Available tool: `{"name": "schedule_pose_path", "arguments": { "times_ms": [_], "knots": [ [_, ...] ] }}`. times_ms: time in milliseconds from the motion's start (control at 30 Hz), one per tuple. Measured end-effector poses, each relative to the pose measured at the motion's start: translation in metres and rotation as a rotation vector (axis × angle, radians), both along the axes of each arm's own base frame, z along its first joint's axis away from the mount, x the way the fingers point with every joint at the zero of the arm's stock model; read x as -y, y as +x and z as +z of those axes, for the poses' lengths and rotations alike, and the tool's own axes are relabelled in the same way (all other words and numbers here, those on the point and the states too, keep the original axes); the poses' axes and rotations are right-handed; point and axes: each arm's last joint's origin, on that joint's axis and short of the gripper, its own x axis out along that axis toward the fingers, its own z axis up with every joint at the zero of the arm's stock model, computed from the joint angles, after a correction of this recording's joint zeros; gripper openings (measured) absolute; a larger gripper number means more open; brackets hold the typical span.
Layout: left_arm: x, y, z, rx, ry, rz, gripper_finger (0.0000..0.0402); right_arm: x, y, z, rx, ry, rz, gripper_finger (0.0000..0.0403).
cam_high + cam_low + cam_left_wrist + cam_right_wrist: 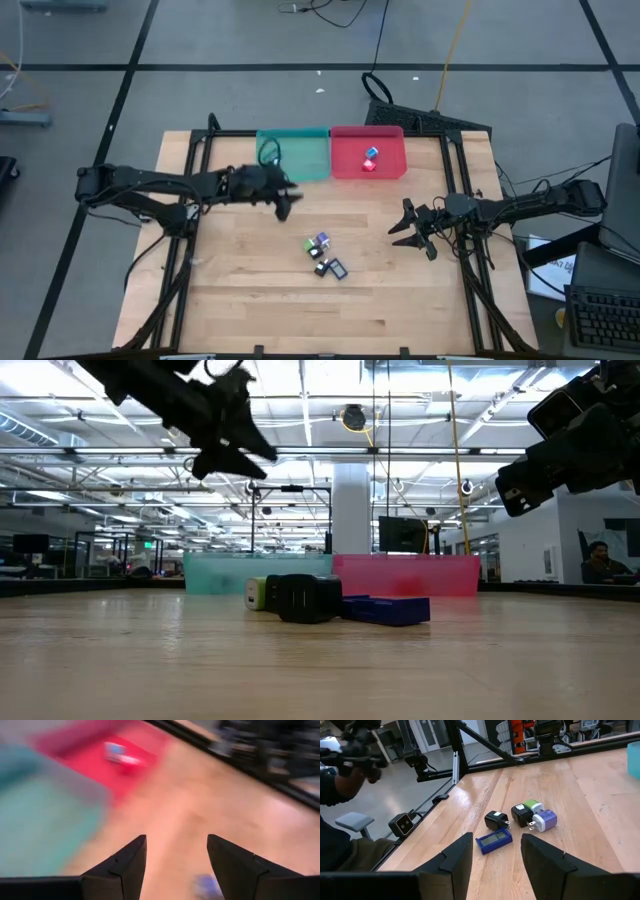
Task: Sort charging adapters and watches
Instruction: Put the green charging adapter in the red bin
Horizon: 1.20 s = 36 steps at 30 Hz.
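Counter (250,290): light wood top inside a black frame, with two trays at the middle of its far edge.
Teal tray (300,160): on the far edge, left of the red tray and touching it; a dark looped cable of the left arm hangs over its left part, and the tray is empty.
Red tray (392,150): on the far edge, right of the teal tray; holds two charging adapters, one light blue (371,153) and one red (368,166), close together.
Loose group: near the counter centre, slightly toward the near edge, well apart from both trays.
Charging adapters on the counter: a lilac-and-white block (545,820), a green block (534,805), and two black blocks (521,814) (496,820), the first three touching or nearly touching one another.
Watch (493,840): flat dark blue rectangle lying face up just beside the black adapter, on the near side of the group.
Left claw (286,203): raised above the counter, just in front of the teal tray; fingers (122,867) stand apart, nothing between them.
Right claw (413,227): above the right part of the counter, pointing toward the loose group; fingers (547,857) stand parted with a gap, holding nothing.
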Motion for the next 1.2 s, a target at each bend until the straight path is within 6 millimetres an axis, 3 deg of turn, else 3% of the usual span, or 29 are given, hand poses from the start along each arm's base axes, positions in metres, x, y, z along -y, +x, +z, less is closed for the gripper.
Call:
{"name": "schedule_pose_path", "arguments": {
  "times_ms": [233,400,533,800,967,1200],
  "knots": [
    [0.062,0.009,-0.011,-0.029,-0.013,-0.242,0.0212,0.0,0.0,0.0,0.002,0.0,0.0,0.0155],
    [0.093,0.014,-0.034,-0.101,-0.004,-0.205,0.0212,0.0,0.0,0.002,0.023,0.001,-0.001,0.0155],
    [0.103,0.023,-0.055,-0.172,-0.066,-0.152,0.0212,0.0,0.0,0.002,0.022,0.005,-0.001,0.0155],
    [0.114,0.054,-0.088,-0.306,0.009,-0.177,0.0211,0.0,0.0,0.002,0.021,0.004,-0.001,0.0155],
    [0.114,0.062,-0.101,-0.38,0.078,-0.126,0.0211,0.0,0.0,0.002,0.017,0.004,-0.001,0.0155],
    [0.113,0.062,-0.104,-0.408,0.095,-0.085,0.0211,0.0,0.001,0.002,0.016,0.004,-0.002,0.0155]
  ]
}}
